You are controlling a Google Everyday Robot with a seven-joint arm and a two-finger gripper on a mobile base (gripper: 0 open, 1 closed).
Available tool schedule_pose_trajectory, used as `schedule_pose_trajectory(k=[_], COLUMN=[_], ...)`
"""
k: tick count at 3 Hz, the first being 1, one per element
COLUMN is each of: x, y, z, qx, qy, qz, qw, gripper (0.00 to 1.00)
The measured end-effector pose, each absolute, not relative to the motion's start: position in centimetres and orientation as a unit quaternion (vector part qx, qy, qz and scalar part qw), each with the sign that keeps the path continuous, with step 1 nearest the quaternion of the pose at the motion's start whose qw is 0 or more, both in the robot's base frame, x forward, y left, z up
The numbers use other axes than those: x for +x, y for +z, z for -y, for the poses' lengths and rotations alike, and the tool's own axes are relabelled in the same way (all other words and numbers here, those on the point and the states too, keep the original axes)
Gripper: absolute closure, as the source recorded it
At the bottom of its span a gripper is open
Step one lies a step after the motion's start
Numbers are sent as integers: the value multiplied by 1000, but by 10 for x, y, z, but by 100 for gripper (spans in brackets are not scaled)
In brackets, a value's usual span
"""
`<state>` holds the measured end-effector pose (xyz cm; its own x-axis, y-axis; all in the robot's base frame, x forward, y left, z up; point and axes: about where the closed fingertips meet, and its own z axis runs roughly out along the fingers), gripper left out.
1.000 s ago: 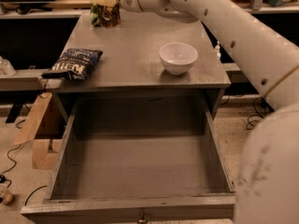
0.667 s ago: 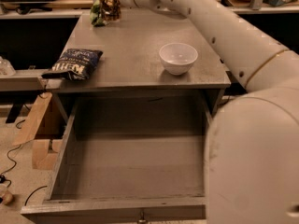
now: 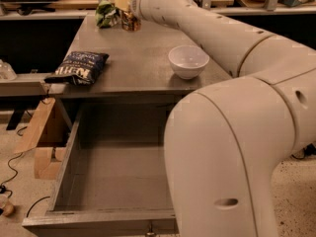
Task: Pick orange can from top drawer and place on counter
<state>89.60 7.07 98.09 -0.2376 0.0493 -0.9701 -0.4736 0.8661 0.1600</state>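
Note:
The orange can (image 3: 131, 21) is at the far edge of the grey counter (image 3: 133, 58), upright, at or just above its surface. My gripper (image 3: 125, 8) is at the can's top, shut on it, with my arm reaching across from the right. The top drawer (image 3: 118, 174) stands pulled open below the counter. Its grey floor is bare and its small knob (image 3: 149, 228) shows on the front. My arm's large near link hides the drawer's right part.
A white bowl (image 3: 188, 60) sits on the counter's right side. A dark blue chip bag (image 3: 79, 67) lies at its left front edge. A green crumpled item (image 3: 104, 13) sits left of the can. A cardboard box and cables lie on the floor at left.
The gripper and the orange can have moved to the right and slightly nearer along the counter's far edge. The green item beside them still shows. The bowl and chip bag have not moved.

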Motion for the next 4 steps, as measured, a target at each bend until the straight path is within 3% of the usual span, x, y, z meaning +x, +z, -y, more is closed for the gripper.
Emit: schedule_pose_trajectory(k=[1,3,4], x=[915,933,934], y=[948,918,918], z=[-42,-35,-35], qx=[-93,-82,-83], qy=[181,136,133], qz=[-764,-765,-765], qw=[612,624,624], gripper=[100,100,85])
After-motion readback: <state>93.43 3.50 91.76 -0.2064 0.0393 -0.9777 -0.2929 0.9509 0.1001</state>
